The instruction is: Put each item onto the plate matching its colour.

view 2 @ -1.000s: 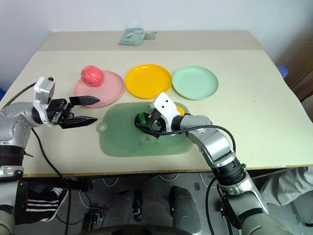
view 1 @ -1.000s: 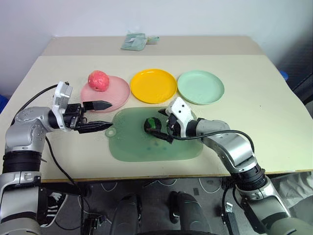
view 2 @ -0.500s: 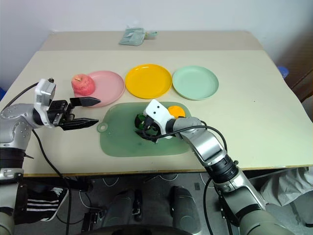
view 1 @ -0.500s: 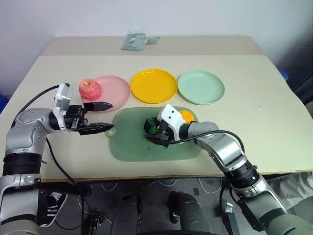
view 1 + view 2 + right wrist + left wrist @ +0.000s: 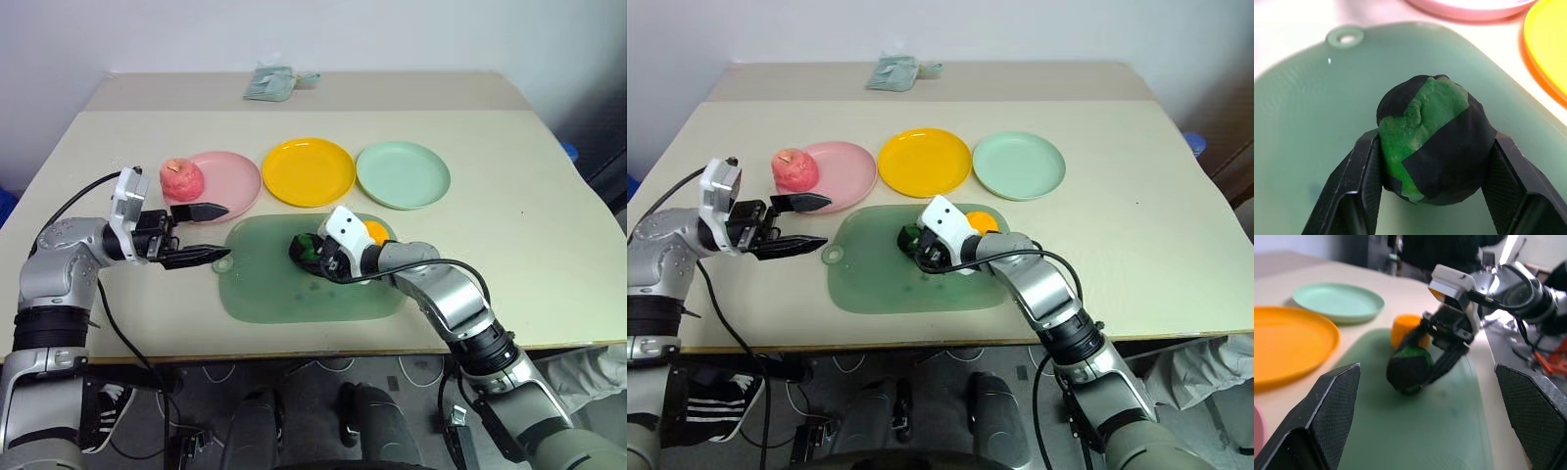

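Green-and-black ball (image 5: pixel 1434 138) — clamped by right tool (image 5: pixel 1432 196) on mat (image 5: pixel 1303 122).

right end effector (image 5: pixel 1432 196) now clamped on green-and-black ball (image 5: pixel 1435 139)

Green-and-black ball (image 5: pixel 1434 138), pink-red apple (image 5: pixel 181 177), pink plate (image 5: pixel 227 182), yellow plate (image 5: pixel 308 171).

Three plates (image 5: pixel 308 171) in a row across the worktop (image 5: pixel 509 250), apple (image 5: pixel 181 176) on the leftmost, mat (image 5: pixel 284 289) just in front carrying ball (image 5: pixel 309 251) and citrus (image 5: pixel 372 233) side by side, cloth bundle (image 5: pixel 269 82) far behind.
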Robot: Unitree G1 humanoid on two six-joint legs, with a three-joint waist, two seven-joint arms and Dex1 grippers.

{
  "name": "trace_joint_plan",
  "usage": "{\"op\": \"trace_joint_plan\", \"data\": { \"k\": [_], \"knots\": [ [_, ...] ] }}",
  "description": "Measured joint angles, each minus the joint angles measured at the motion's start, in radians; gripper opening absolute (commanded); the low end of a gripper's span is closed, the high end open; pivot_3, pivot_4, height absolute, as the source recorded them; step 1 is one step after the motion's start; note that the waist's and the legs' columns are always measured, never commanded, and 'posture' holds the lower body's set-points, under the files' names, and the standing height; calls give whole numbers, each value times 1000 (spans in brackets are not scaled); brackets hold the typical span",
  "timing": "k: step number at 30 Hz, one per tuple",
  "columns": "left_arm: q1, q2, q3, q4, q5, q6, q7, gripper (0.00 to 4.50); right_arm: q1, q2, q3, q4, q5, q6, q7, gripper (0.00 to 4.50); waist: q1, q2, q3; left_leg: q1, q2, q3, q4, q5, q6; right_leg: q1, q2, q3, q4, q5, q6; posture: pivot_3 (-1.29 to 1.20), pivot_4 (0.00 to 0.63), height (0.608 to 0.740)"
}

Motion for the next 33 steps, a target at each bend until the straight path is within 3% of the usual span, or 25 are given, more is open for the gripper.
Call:
{"op": "trace_joint_plan", "data": {
  "k": [7,16,19,21,22,27,33],
  "knots": [
    [-34,-65,13,35,31,-48,127,4500,-194,21,-270,180,4,-105,-169,2669,2,0,0,0,0,0,0,0,0,0,0,0,0,0,0,0,150,740],
    [-45,-153,13,69,73,-178,217,4500,-364,-67,-363,830,-119,-454,-303,2669,-14,1,1,0,0,2,-3,0,0,-1,0,1,0,0,0,0,150,740],
    [-52,-158,13,83,74,-203,217,4500,-430,-61,-390,982,-109,-529,-273,3570,-24,1,1,0,0,2,-3,0,0,-1,0,1,0,0,0,0,150,740],
    [-58,-159,13,92,74,-215,216,4500,-450,-61,-394,1037,-109,-565,-262,4461,-28,1,1,0,0,2,-3,0,0,-1,0,1,0,0,0,0,150,740],
    [-58,-158,13,97,75,-219,213,4500,-452,-61,-393,1054,-112,-585,-254,4461,-29,1,1,0,0,2,-3,0,0,-1,0,1,0,0,0,0,150,740],
    [-47,-143,14,96,65,-199,178,4500,-427,-62,-404,971,-66,-575,-161,4461,-30,2,1,0,0,2,-3,0,0,-1,0,1,0,0,1,0,150,740],
    [42,-67,20,-36,-61,2,55,4500,-147,-181,-352,323,122,-289,110,4461,-19,1,1,0,1,0,-4,0,0,0,0,0,0,0,1,0,150,740]
  ]
}}
